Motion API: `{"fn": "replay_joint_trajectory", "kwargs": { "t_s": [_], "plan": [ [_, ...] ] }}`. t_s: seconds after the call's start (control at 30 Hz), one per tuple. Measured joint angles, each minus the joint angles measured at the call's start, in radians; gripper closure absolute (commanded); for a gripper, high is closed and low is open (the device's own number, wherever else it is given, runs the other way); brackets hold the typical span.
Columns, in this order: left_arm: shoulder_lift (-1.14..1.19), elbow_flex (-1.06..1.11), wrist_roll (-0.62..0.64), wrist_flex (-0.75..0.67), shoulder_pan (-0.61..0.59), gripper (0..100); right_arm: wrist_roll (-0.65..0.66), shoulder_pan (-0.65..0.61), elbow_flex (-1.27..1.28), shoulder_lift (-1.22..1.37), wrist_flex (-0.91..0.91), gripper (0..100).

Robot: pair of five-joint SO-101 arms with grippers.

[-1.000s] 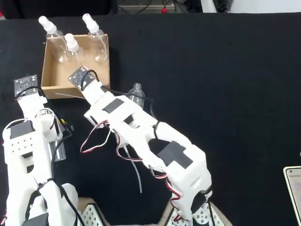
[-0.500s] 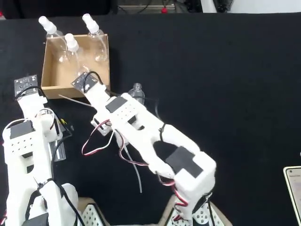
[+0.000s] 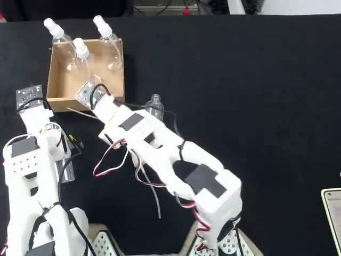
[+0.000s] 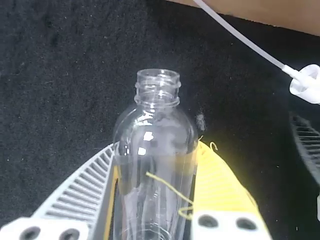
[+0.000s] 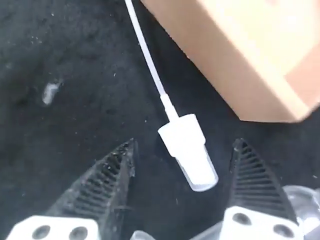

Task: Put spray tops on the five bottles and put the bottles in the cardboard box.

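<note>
My right gripper (image 5: 185, 144) stands open over the table with a white spray top (image 5: 189, 156) lying between its fingers, its thin tube (image 3: 79, 111) running along the near edge of the cardboard box (image 3: 53, 85). In the high view that gripper (image 3: 89, 95) sits at the box's near wall. My left gripper (image 4: 155, 150) is shut on a clear bottle (image 4: 154, 150) with a bare neck, which points to the left of the spray top (image 4: 305, 86). Three bottles with spray tops (image 3: 81, 50) stand in the box. Another uncapped bottle (image 3: 155, 102) stands on the table beside the right arm.
The black table (image 3: 250, 80) stretches wide to the right of the arms. Loose red and white wires (image 3: 114, 154) hang from the right arm. A pale object (image 3: 333, 210) lies at the table's right edge.
The right arm drew back slightly to the right, then swung left again along the box's near wall; the tube shifted a little. The left arm and its bottle kept still.
</note>
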Motion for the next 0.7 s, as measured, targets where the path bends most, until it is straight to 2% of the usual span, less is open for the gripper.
{"fn": "replay_joint_trajectory", "kwargs": {
  "t_s": [0.1, 0.23, 0.27, 0.33, 0.5, 0.7],
  "plan": [
    [0.000, 0.000, 0.000, 0.000, 0.000, 92, 0.008, 0.000, 0.000, 0.046, -0.028, 74.0],
    [0.000, 0.000, 0.000, 0.000, 0.000, 92, 0.009, 0.000, -0.002, 0.054, -0.009, 96.9],
    [0.000, 0.000, 0.000, 0.000, 0.000, 92, 0.009, 0.000, -0.002, 0.054, 0.006, 99.3],
    [0.000, 0.000, 0.000, 0.000, 0.000, 92, 0.011, 0.000, -0.003, 0.052, 0.034, 96.4],
    [0.000, 0.000, 0.000, 0.000, 0.000, 92, 0.009, -0.003, 0.002, 0.000, 0.164, 98.8],
    [0.000, 0.000, 0.000, 0.000, 0.000, 92, 0.025, -0.032, 0.169, -0.259, 0.206, 98.8]
  ]
}}
